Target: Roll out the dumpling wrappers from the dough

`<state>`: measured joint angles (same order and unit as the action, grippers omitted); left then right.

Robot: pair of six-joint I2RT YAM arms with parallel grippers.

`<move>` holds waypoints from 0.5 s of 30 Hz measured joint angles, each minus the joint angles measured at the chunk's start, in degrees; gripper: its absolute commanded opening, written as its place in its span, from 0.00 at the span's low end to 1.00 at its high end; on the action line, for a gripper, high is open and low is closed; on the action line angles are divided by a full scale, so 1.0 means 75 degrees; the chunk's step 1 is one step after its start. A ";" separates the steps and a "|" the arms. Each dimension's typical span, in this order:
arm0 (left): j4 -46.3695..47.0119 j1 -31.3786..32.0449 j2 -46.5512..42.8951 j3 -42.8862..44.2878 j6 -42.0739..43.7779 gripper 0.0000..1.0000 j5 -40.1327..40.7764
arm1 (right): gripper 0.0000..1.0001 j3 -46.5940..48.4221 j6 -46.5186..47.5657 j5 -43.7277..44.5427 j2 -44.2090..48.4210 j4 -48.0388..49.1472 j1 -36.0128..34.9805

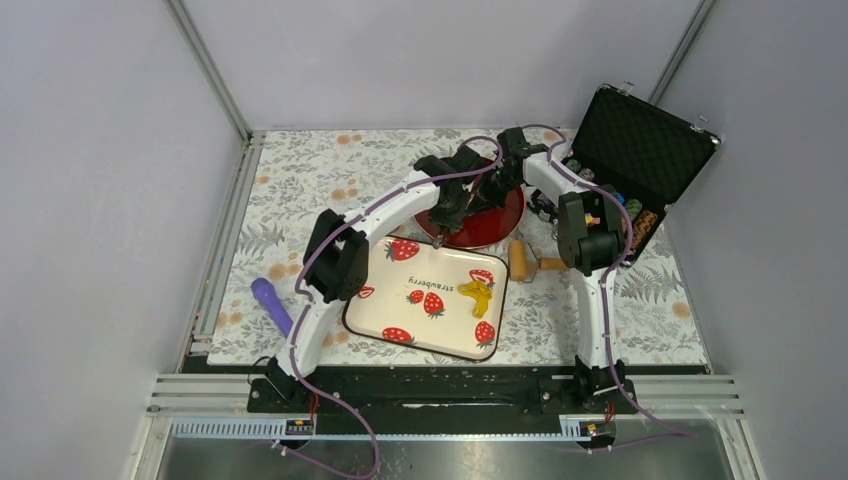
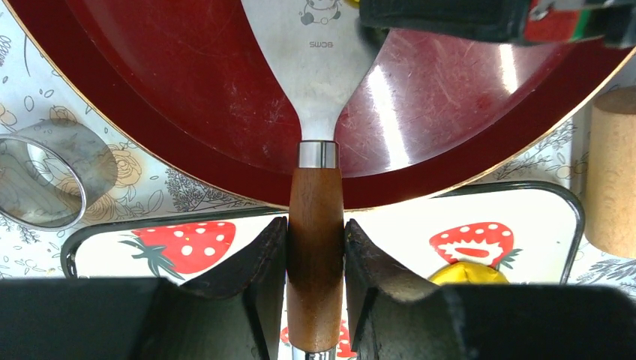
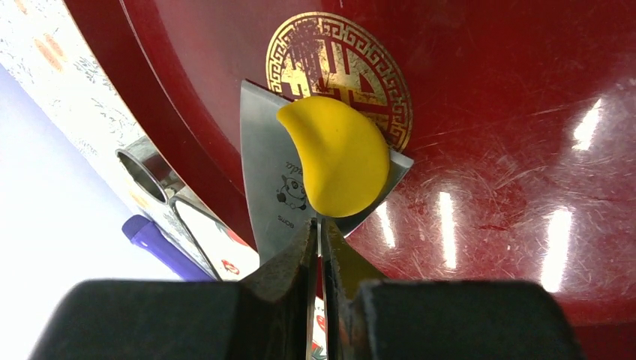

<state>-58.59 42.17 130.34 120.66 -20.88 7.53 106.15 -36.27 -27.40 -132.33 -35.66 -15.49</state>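
Lying smooth, bean-shaped yellow dough piece (image 3: 335, 157) on steel scraper (image 3: 262, 172), scratched red plate (image 3: 487, 112)

Floral worktop (image 1: 300, 170), red plate (image 1: 500, 225) at far middle, strawberry tray (image 1: 400, 320) nearer, metal ring (image 2: 45, 184) beside both, purple stick (image 1: 271, 304) left, wooden roller (image 1: 527, 262) right, open black case (image 1: 640, 140) far right.

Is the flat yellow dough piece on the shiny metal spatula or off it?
On it. The flat yellow dough piece lies on the metal spatula blade, above the round red plate, with one edge poking past the blade.
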 measured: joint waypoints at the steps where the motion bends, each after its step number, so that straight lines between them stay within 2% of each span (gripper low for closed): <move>1: 0.0006 0.0000 -0.0009 -0.0044 -0.0003 0.00 0.0000 | 0.12 0.0012 0.0000 0.0023 -0.0009 -0.0029 0.0000; 10: 0.0006 -0.0003 -0.0519 -0.0877 0.0023 0.00 0.0041 | 0.13 0.0087 0.0000 0.0195 -0.0184 -0.0210 -0.0009; 15: -0.0035 -0.0009 -0.0819 -0.0921 0.0108 0.00 0.0064 | 0.13 0.0227 0.0009 0.0204 -0.0271 -0.0335 -0.0026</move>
<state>-58.85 42.11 124.20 113.75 -20.08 8.01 107.85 -36.21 -25.87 -134.37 -38.17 -15.68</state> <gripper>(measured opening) 0.294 0.125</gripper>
